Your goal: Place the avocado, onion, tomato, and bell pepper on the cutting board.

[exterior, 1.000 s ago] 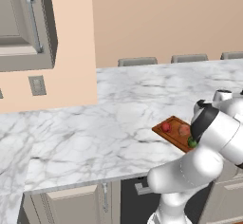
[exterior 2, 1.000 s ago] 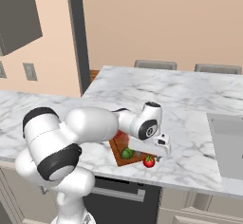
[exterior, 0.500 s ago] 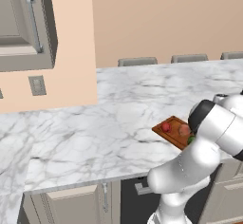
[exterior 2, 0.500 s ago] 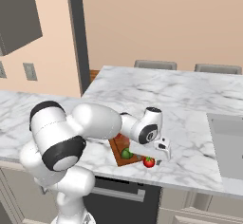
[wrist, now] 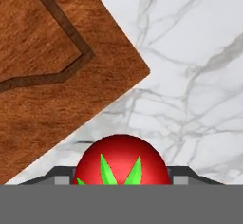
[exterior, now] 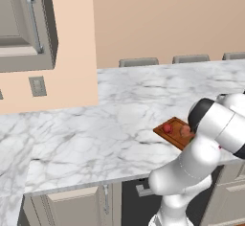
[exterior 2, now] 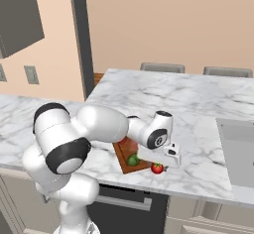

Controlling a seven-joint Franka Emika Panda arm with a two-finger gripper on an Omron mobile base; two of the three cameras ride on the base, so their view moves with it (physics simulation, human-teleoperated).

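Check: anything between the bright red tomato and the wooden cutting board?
Nothing visible. The bright red, green-topped tomato sits on the marble counter between the tool's fingertips, just off the reddish-brown wooden cutting board's corner. Bare marble lies between them.

Tomato [wrist: 121,161], bright red w/ green leafy top, sits on marble just off cutting board [wrist: 52,61] corner. Board: reddish-brown wood, grooved rim, flat on counter. On it: green avocado [exterior 2: 132,160], red bell pepper [exterior: 167,128], peach onion [exterior: 185,130].
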